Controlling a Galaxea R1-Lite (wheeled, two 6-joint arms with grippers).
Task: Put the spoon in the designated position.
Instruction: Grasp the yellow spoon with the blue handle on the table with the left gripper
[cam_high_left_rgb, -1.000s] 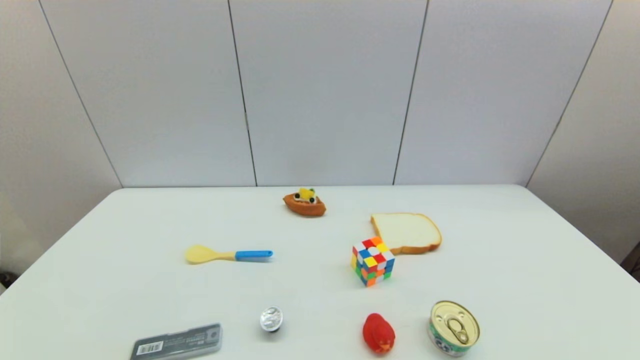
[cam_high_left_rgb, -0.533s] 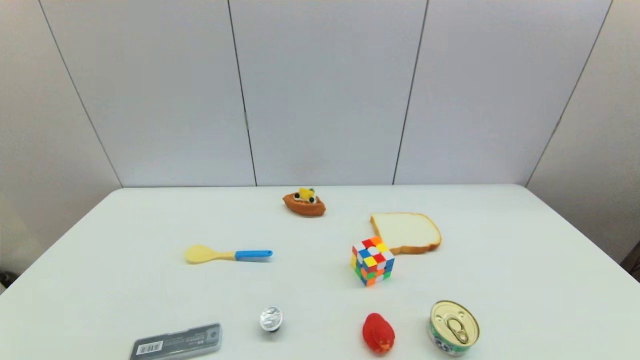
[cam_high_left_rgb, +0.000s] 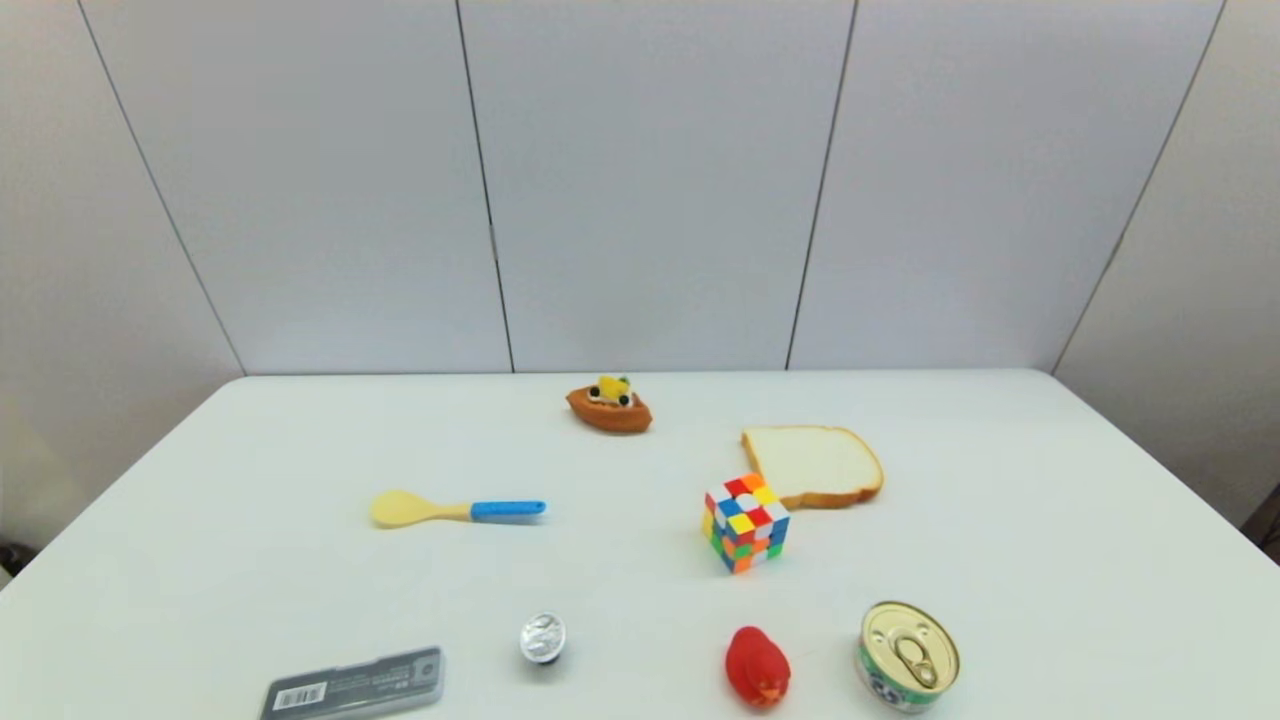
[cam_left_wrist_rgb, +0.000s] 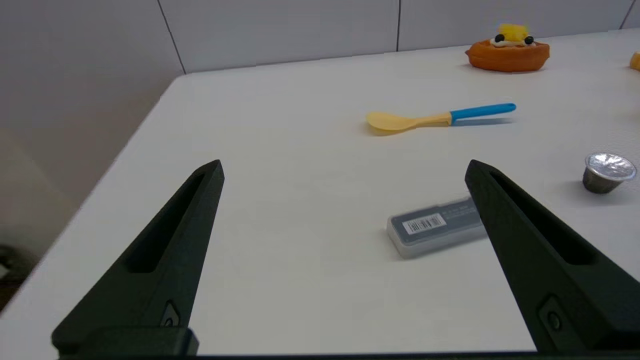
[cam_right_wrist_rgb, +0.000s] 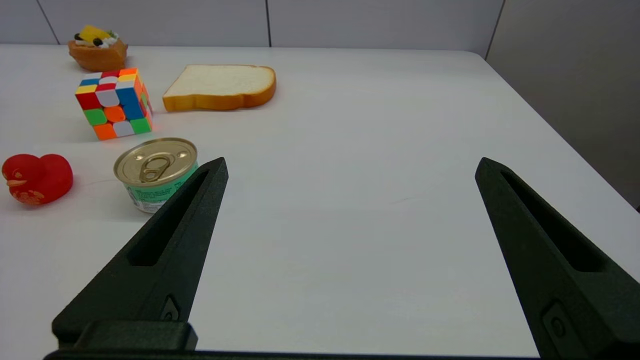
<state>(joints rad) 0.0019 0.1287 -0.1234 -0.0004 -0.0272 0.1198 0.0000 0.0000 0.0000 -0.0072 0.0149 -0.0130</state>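
The spoon (cam_high_left_rgb: 458, 510) lies flat on the white table, left of centre, its pale yellow bowl pointing left and its bright blue handle pointing right. The left wrist view shows the spoon (cam_left_wrist_rgb: 437, 118) well beyond my left gripper (cam_left_wrist_rgb: 344, 169), which is open with nothing between its fingers and hangs over the table's near left part. My right gripper (cam_right_wrist_rgb: 351, 166) is open and empty too, over the near right part of the table. Neither arm appears in the head view.
A tart (cam_high_left_rgb: 609, 406) sits at the back, a bread slice (cam_high_left_rgb: 812, 466) and a colour cube (cam_high_left_rgb: 745, 522) right of centre. Along the front lie a grey case (cam_high_left_rgb: 354, 684), a foil capsule (cam_high_left_rgb: 542, 637), a red duck (cam_high_left_rgb: 757, 667) and a tin can (cam_high_left_rgb: 908, 655).
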